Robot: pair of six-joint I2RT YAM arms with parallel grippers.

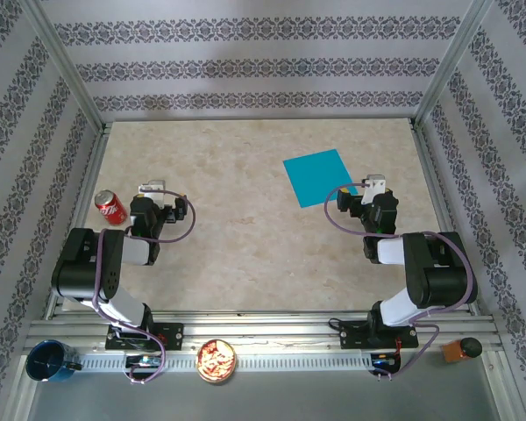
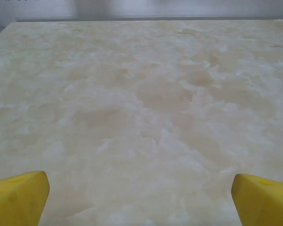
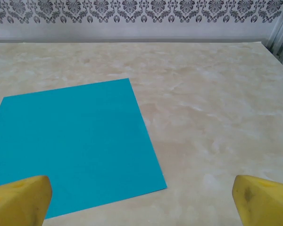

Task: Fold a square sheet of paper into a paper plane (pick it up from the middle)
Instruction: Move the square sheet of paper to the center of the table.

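Note:
The square sheet of paper (image 1: 320, 177) is turquoise-blue and lies flat on the beige table, right of centre. My right gripper (image 1: 373, 188) stands just beside its near right corner, apart from it. In the right wrist view the sheet (image 3: 75, 141) fills the lower left. The right gripper (image 3: 141, 205) is open, its yellow fingertips (image 3: 20, 200) wide apart; the left one hangs over the sheet's near edge. My left gripper (image 1: 154, 190) is at the table's left, far from the sheet. In its wrist view it (image 2: 141, 205) is open over bare table. The paper plane is out of view.
A red soda can (image 1: 110, 209) stands just left of the left gripper. Off the table's near edge are a dark blue cup (image 1: 51, 361), a bowl of snacks (image 1: 216, 360) and an orange object (image 1: 460, 349). Patterned walls and metal posts enclose the table.

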